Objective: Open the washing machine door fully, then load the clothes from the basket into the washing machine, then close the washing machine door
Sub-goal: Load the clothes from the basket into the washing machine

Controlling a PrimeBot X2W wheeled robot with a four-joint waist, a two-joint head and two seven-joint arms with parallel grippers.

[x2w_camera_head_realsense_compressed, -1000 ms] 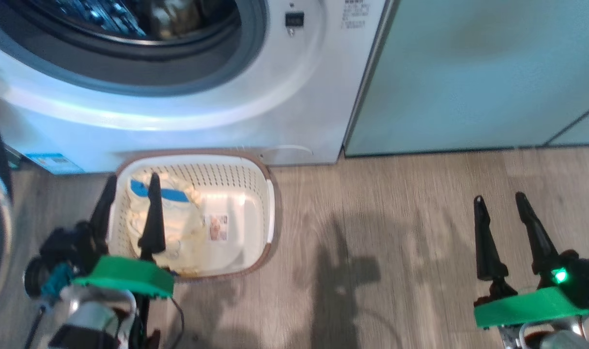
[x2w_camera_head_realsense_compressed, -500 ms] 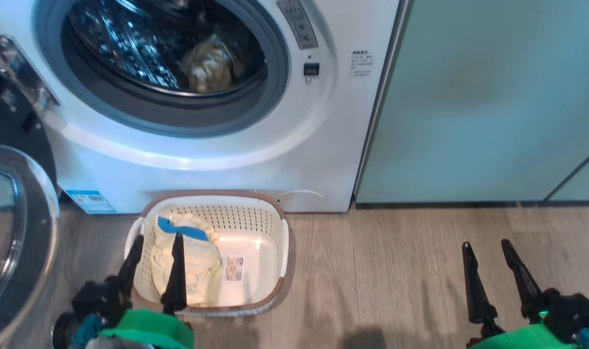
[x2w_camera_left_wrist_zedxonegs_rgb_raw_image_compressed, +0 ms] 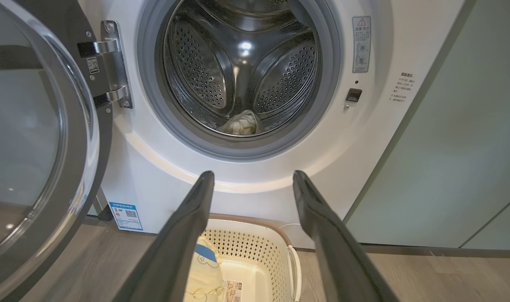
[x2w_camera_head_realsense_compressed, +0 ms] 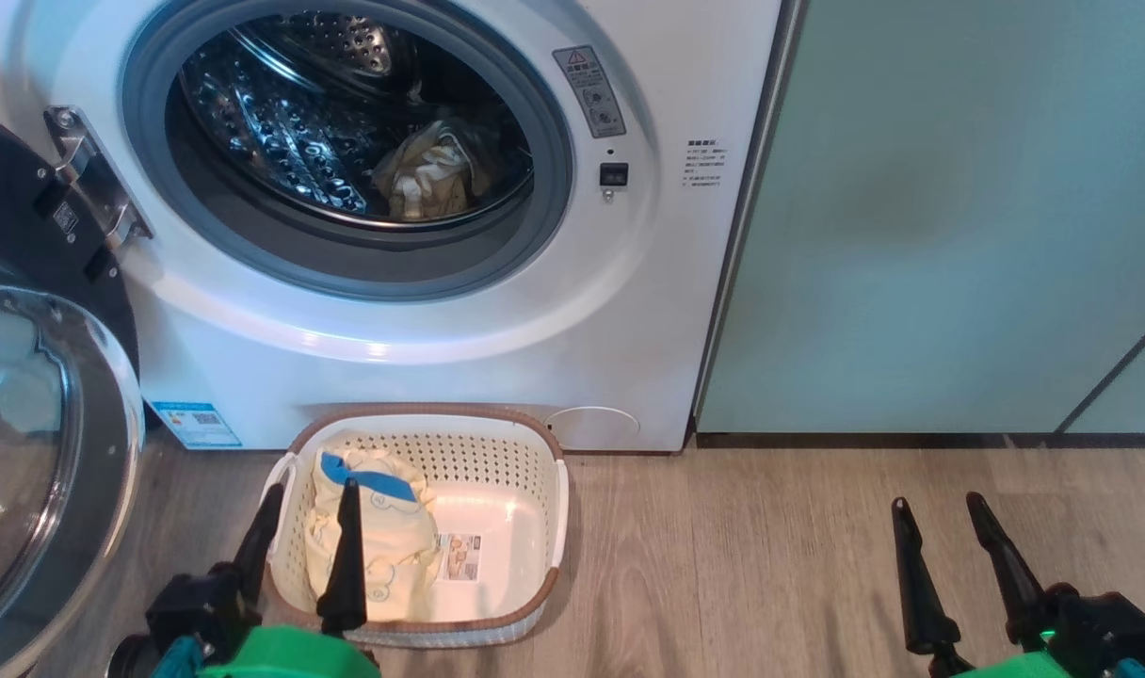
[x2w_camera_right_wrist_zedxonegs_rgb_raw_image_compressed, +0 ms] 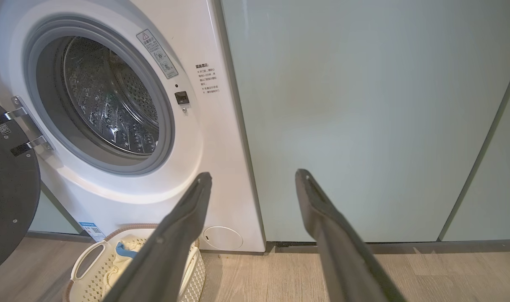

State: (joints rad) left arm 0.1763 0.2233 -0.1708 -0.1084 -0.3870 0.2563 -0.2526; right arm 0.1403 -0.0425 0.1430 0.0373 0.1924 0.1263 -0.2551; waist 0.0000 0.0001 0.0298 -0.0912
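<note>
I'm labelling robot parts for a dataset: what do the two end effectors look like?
The left end effector and right end effector match: two long, tapering black fingers on a black housing, backed by a bright green plate. A small teal piece shows beside the left housing.

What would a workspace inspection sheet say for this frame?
Surface: grey-brown wood-plank floor, carrying the basket.
Job's things: big white front-loading washing machine; its round glossy black door swung open at left; small cream perforated plastic basket on the floor before it, holding one pale yellow garment with blue trim; a crumpled pale garment lies in the steel drum.
Clutter: nothing seen.
Grippers: left gripper open above the basket's left end, empty; right gripper open over the floor, empty.
Cables: nothing seen.
Surroundings: flat pale green cabinet doors right of the machine.
</note>
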